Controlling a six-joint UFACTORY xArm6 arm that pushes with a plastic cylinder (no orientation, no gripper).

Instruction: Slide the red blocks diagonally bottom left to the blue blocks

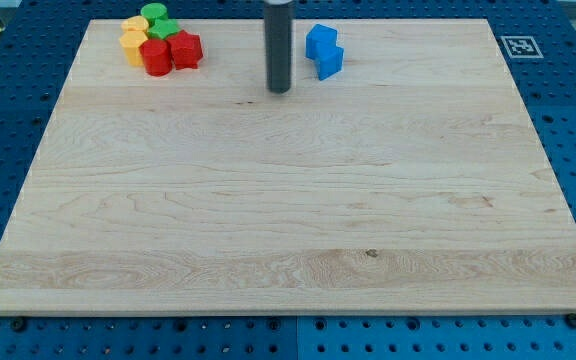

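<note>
Two red blocks sit at the view's top left: a round one (156,57) and a star-like one (185,49) beside it on the right. Two blue blocks sit touching at the view's top, right of centre: the upper one (319,40) and the lower one (329,61). My tip (279,90) is the lower end of the dark rod, on the board between the two groups. It stands just left of the blue blocks with a small gap, and well to the right of the red blocks. It touches no block.
Two yellow blocks (133,35) and two green blocks (156,17) crowd against the red ones at the top left corner. The wooden board (288,220) lies on a blue pegboard table. A fiducial marker (517,45) is at the board's top right corner.
</note>
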